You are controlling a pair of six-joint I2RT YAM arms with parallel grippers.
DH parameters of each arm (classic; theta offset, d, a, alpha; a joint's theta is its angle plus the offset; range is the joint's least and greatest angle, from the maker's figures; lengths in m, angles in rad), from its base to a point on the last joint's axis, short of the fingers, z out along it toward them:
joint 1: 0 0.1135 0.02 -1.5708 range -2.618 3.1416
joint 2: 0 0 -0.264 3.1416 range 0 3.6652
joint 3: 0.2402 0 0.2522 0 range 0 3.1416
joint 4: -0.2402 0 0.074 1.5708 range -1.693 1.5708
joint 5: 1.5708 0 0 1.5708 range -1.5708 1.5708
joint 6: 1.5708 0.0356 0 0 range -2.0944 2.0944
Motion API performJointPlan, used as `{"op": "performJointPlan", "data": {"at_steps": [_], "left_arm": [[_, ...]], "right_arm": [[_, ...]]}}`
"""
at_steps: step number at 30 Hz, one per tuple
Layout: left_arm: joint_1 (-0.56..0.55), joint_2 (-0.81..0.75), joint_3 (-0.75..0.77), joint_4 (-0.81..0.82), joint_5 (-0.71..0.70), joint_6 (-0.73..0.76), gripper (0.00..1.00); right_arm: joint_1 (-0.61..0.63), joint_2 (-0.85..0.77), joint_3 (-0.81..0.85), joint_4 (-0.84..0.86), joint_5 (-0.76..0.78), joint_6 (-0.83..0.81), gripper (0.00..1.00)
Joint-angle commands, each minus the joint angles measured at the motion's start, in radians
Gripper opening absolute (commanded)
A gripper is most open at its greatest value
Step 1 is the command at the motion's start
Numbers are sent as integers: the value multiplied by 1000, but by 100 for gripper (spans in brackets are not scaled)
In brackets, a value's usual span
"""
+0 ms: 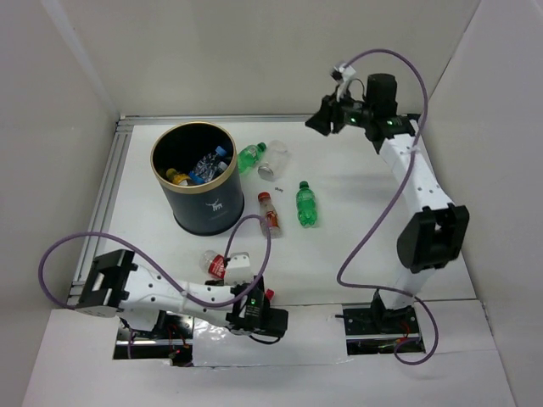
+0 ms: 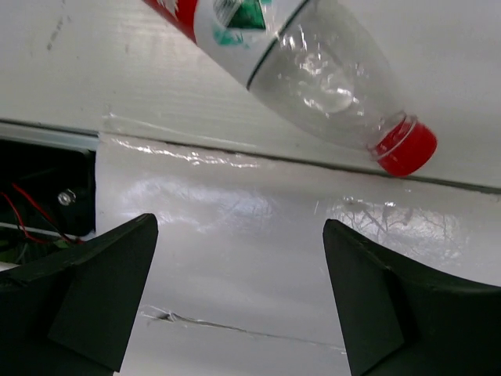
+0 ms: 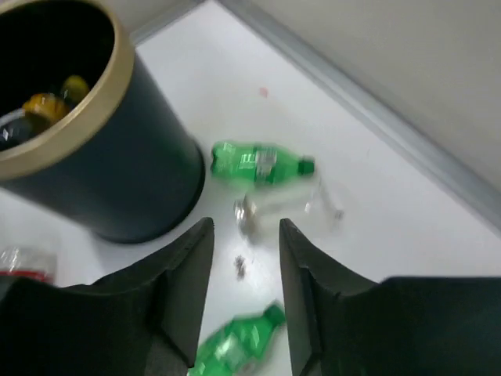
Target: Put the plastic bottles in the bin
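Jaws of the left gripper stand wide open and hold nothing. They are low over the near edge of the counter. Just beyond them lies the red-capped bottle, a clear one with a red and white label. It lies on its side and the jaws do not touch it.

The right gripper is raised over the far right part of the counter. Its jaws are apart by only a narrow gap and nothing is between them.

The bin stands upright on the far left part of the counter. Several bottles in the bin show inside its gold rim.

Four more bottles lie on the counter to the right of the bin. The first green bottle is just beside the bin wall. A crumpled clear bottle lies next to this green one. Nearer to the arms, a small reddish bottle lies by the foot of the bin. The second green bottle lies a little to the right of the reddish one, apart from it.
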Motion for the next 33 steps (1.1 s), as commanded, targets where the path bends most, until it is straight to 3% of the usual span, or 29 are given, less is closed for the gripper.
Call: {"op": "performJointPlan", "data": {"at_steps": [1, 2, 3, 7, 12, 19, 26, 31, 33], "left_arm": [[9, -91, -14, -63, -160, -753, 100], [18, -91, -14, -63, -172, -768, 100], [30, -91, -14, -63, -181, -779, 100], [85, -91, -23, -16, -200, -819, 100], [191, -54, -23, 63, -182, -741, 100], [323, -7, -83, 207, -154, -604, 100], [337, 59, -176, 330, -56, -586, 98], [337, 97, -242, 458, -7, -546, 76], [326, 113, -215, 458, -35, -518, 56]], "right_arm": [[-34, -185, -198, -35, -88, -112, 49], [-45, -217, -302, -35, -98, -130, 66], [-66, -279, -347, -46, -99, -150, 73], [-105, -403, -528, -67, -108, -227, 85], [-177, -494, -662, -101, -138, -252, 86], [-295, -546, -714, -166, -215, -295, 86], [-404, -546, -723, -250, -281, -359, 86], [-457, -546, -723, -310, -333, -429, 86], [-471, -546, -723, -340, -344, -453, 86]]}}
